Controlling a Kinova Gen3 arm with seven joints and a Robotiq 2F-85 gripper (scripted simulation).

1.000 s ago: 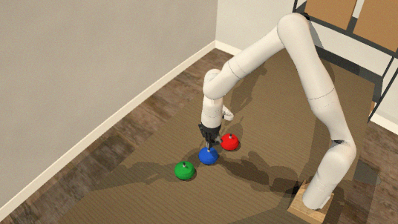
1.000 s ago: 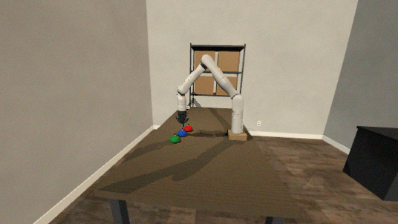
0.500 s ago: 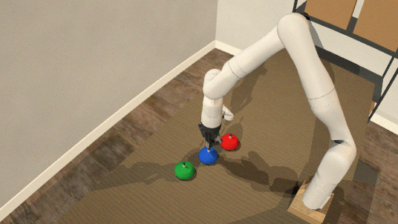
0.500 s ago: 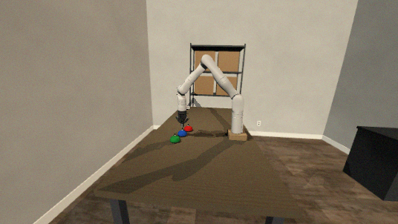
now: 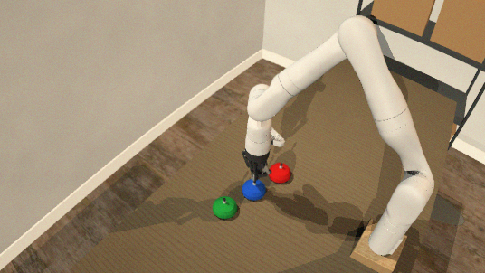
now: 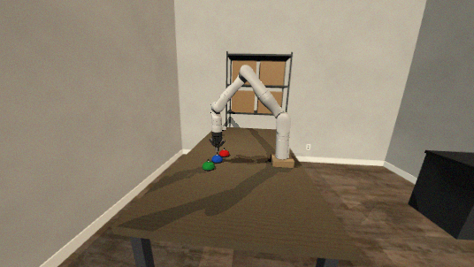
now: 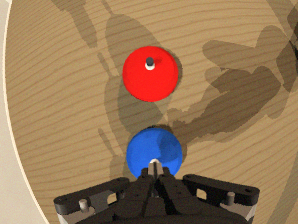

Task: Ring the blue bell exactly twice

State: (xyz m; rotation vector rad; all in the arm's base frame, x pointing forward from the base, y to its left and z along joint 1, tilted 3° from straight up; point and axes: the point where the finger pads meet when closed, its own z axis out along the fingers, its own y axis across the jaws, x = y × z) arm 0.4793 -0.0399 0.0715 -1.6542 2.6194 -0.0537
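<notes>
The blue bell stands on the brown table between a red bell and a green bell. My gripper is shut with nothing in it, pointing straight down. Its fingertips are right over the blue bell's small top button, at or just above it; I cannot tell whether they touch. In the wrist view the closed fingertips line up with the button of the blue bell, and the red bell lies beyond. In the exterior view the three bells sit left of the table's middle.
The arm's base stands on a wooden block at the table's right side. The table's left edge runs close to the bells. A shelf with cardboard boxes stands behind the table, and a dark cabinet at the far right.
</notes>
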